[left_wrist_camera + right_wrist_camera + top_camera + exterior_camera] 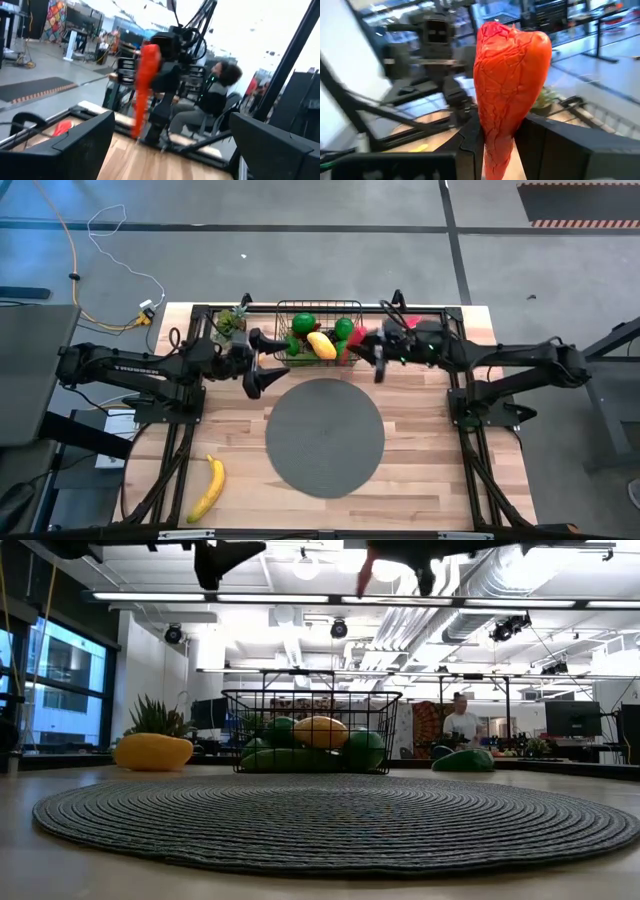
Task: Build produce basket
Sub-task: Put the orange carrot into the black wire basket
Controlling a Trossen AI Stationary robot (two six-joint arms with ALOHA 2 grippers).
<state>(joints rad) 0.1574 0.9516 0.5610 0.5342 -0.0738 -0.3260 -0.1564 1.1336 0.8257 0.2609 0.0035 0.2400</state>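
Observation:
The black wire basket [318, 312] stands at the table's far edge with green limes [303, 323] and a yellow piece [321, 345] inside. My right gripper [377, 363] hovers just right of the basket, shut on a red chilli [507, 85], which also shows in the left wrist view [145, 85]. Left of the basket, my left gripper [262, 365] hangs open and holds nothing. A yellow banana [207, 487] lies on its side on the table near the front left corner. My right gripper pinches the chilli's narrow lower part [497, 142] between its two fingers [470, 145]. The fingers reach level from the table's right side and lie across the chilli. It stands roughly upright, thick end up, high above the table.
A round grey woven mat [325, 435] covers the table's middle. A small green plant [232, 322] stands left of the basket and a red piece [427, 323] lies right of it. Black frame bars [470, 450] run along both table sides. A person sits beyond the table [215, 95].

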